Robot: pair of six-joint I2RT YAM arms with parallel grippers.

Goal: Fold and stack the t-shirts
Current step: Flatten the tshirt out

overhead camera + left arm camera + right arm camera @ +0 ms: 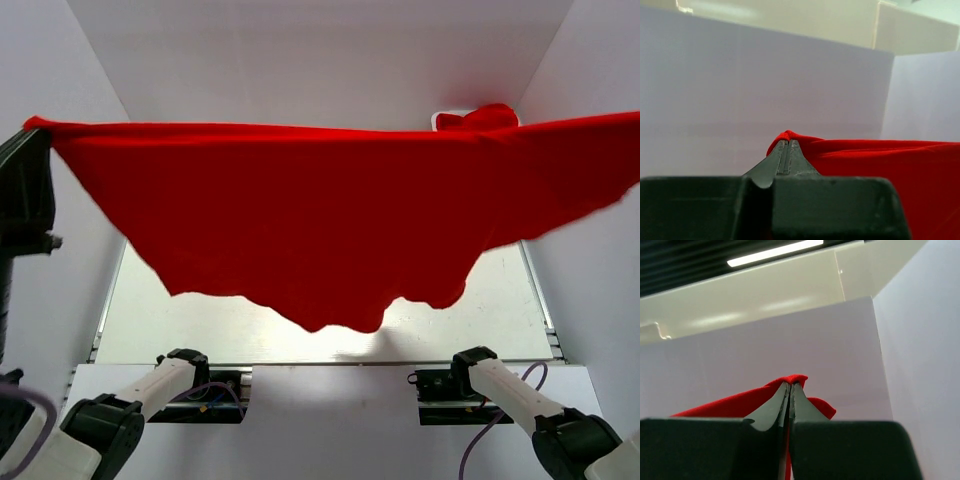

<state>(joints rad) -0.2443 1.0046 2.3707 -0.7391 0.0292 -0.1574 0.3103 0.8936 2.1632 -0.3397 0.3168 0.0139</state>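
A red t-shirt (pixel 320 220) hangs stretched wide in the air above the table, its lower edge drooping in folds. My left gripper (pixel 33 135) is shut on its left end at the top left; in the left wrist view the closed jaws (pixel 786 143) pinch the cloth (pixel 880 165). My right gripper (pixel 791 385) is shut on the other end of the shirt (pixel 725 406); it lies beyond the right edge of the top view. More red fabric (pixel 490 116) shows at the back right, above the shirt's upper edge.
A white basket rim (pixel 441 120) shows beside the red fabric at the back right. White walls enclose the table (pixel 500 310) on three sides. The arm bases (pixel 170 385) (pixel 500 385) stand at the near edge. The hanging shirt hides most of the table.
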